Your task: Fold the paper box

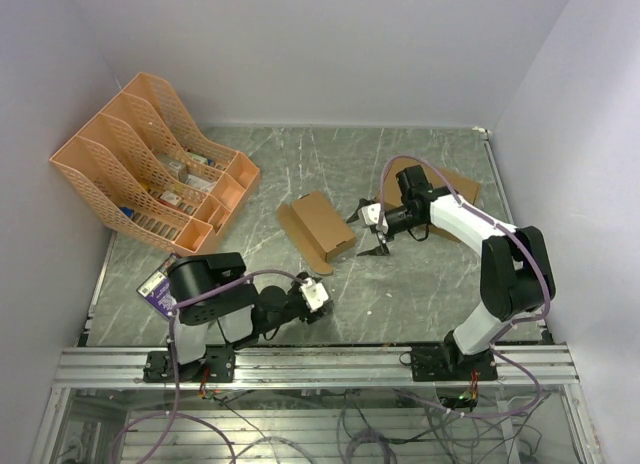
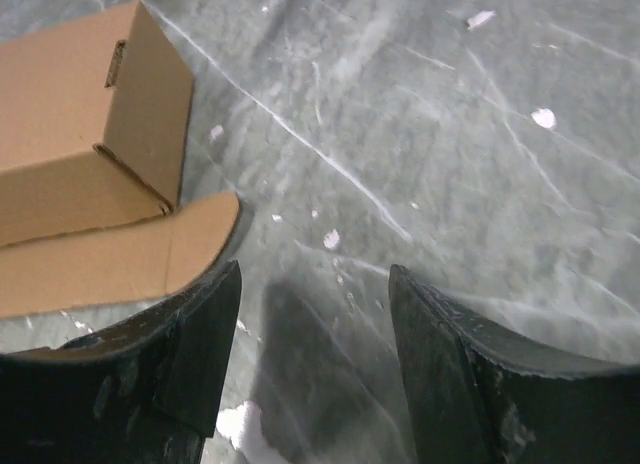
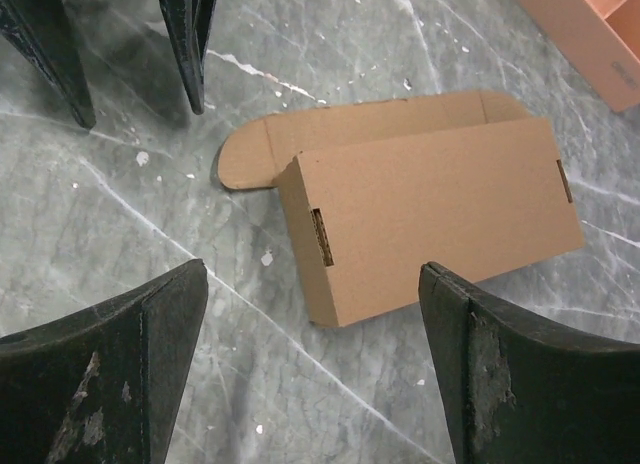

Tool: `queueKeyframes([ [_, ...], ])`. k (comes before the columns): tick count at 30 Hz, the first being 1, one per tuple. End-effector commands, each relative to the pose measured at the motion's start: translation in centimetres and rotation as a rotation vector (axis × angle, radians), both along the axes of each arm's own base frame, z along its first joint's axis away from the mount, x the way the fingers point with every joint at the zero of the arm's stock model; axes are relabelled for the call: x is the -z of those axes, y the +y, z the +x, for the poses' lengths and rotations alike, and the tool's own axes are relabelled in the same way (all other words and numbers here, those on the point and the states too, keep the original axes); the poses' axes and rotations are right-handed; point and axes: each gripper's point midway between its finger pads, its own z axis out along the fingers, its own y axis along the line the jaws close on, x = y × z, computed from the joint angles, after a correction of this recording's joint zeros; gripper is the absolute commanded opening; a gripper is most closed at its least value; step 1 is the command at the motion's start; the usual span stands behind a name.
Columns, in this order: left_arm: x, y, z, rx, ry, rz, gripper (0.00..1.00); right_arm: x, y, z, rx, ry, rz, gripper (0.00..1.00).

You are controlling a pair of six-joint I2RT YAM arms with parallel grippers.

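While the paper box (image 1: 322, 224) lies on the marbled worktop (image 1: 420, 284) with one rounded flap flat, my right gripper (image 1: 366, 234) hangs just beside it, spread; my left gripper (image 1: 315, 292), near it, is spread too.

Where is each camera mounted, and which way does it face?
Top external: fixed above and behind, looking down on the grey marbled table; both arms show.
Left wrist: on the left arm, facing down at the table; its open black jaws show.
Right wrist: on the right arm, facing down; its open black jaws show.
Shared: all three see the brown cardboard paper box.
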Motion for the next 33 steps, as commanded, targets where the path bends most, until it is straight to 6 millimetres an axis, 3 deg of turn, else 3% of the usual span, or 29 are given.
queueKeyframes([
  [1,-4.2,0.2,3.7,-0.157,-0.192,-0.106,0.71,0.8,0.3,1.2,0.002,-0.069,-0.014,0.85],
  [5,-3.7,0.5,4.6,-0.17,-0.174,-0.095,0.69,1.0,0.3,1.4,0.015,-0.06,-0.008,0.84],
  [11,-2.6,1.6,5.8,-0.173,-0.134,-0.034,0.62,2.8,1.0,2.1,0.053,-0.049,-0.044,0.83],
  [17,-2.0,0.7,6.0,-0.111,-0.125,0.011,0.6,4.0,2.3,1.8,0.026,-0.061,-0.078,0.8],
  [28,-1.7,-0.2,6.1,-0.083,-0.146,0.003,0.6,5.8,1.6,1.1,0.021,-0.104,-0.114,0.68],
  [33,-1.0,-0.3,6.3,-0.081,-0.141,0.025,0.53,6.3,1.4,0.9,0.015,-0.107,-0.126,0.65],
])
